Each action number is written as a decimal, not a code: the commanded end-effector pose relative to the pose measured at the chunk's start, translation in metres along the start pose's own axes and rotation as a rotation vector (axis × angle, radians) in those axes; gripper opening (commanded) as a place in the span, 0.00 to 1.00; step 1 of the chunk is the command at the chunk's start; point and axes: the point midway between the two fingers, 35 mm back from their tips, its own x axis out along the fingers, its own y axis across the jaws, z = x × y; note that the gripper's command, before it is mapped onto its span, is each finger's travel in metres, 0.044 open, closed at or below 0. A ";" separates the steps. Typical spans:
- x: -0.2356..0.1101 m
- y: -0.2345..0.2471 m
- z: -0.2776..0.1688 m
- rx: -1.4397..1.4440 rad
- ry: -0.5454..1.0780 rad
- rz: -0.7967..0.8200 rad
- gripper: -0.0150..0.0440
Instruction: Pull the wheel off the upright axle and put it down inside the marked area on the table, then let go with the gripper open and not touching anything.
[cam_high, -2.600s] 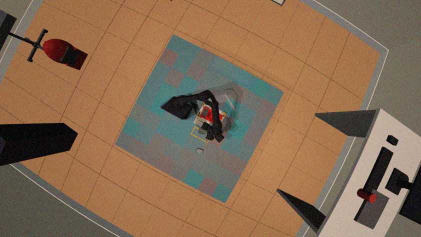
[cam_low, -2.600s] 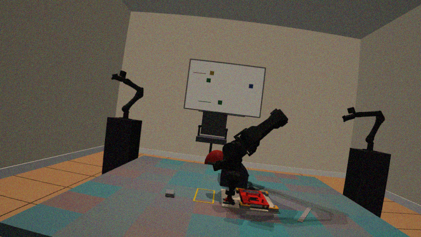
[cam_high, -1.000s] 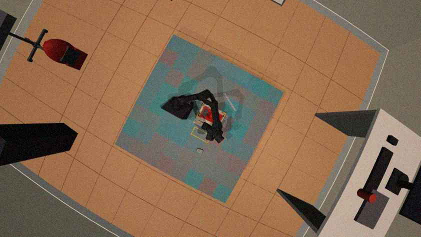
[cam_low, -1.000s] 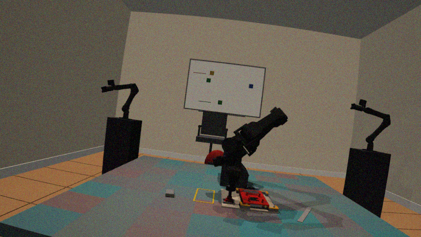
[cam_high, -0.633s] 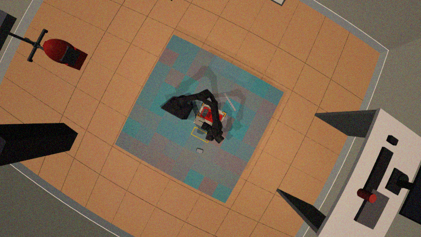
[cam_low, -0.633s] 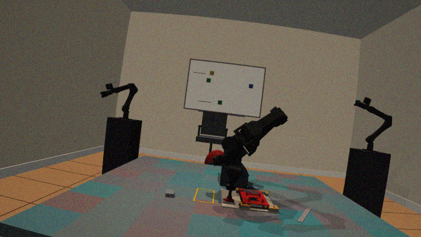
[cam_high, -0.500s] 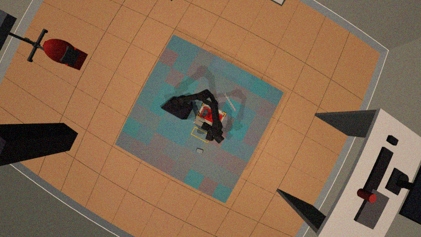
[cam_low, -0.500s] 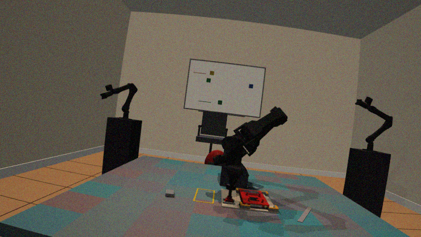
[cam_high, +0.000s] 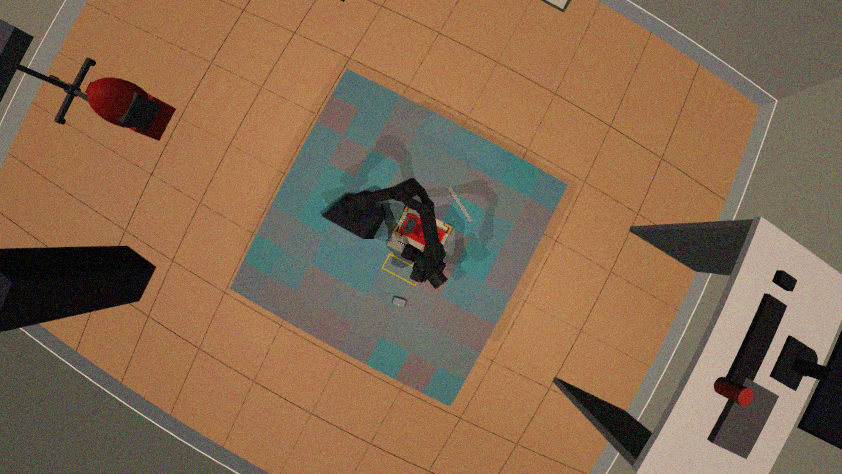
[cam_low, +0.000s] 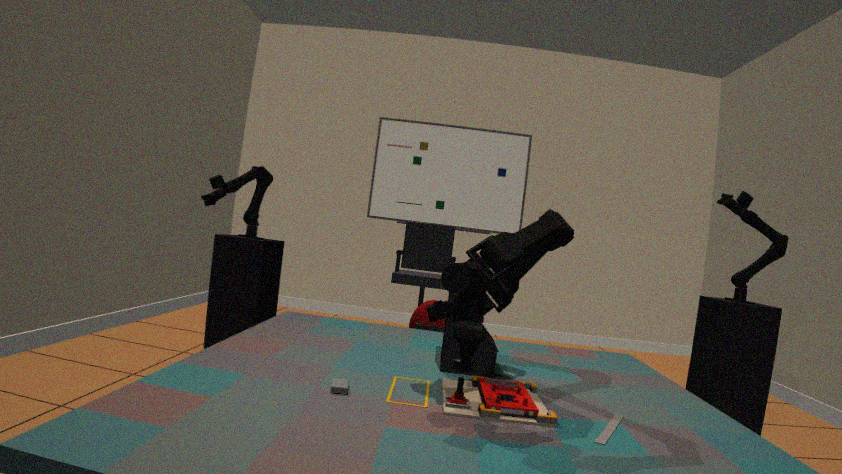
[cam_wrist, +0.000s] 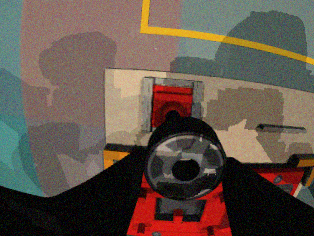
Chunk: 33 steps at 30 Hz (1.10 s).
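Note:
My gripper (cam_wrist: 184, 161) is shut on the wheel (cam_wrist: 185, 163), a grey disc with a dark tyre and a dark centre hole. It fills the middle of the wrist view. Just beyond it, the red axle mount (cam_wrist: 172, 102) (cam_low: 456, 403) sits on the white plate (cam_wrist: 127, 94) (cam_low: 471, 410) (cam_high: 394, 240). I cannot tell whether the wheel is clear of the axle. The yellow outline of the marked area (cam_wrist: 200, 34) (cam_low: 406, 404) (cam_high: 397, 277) lies on the table just past the plate. The black arm (cam_high: 425, 229) (cam_low: 489, 276) hides the gripper from the top and exterior views.
A red board (cam_low: 506, 397) (cam_high: 412, 224) (cam_wrist: 180, 223) lies against the plate. A small grey block (cam_low: 339, 385) (cam_high: 399, 301) lies beyond the marked area. A grey strip (cam_low: 609, 429) (cam_high: 462, 206) lies on the other side. Black pedestals (cam_low: 241, 288) (cam_low: 733, 359) flank the table.

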 end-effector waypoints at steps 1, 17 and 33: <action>-0.020 0.000 0.000 -0.009 -0.009 0.014 0.25; -0.019 -0.035 0.075 0.000 -0.021 0.012 0.25; -0.007 -0.058 0.107 -0.008 -0.015 0.013 0.25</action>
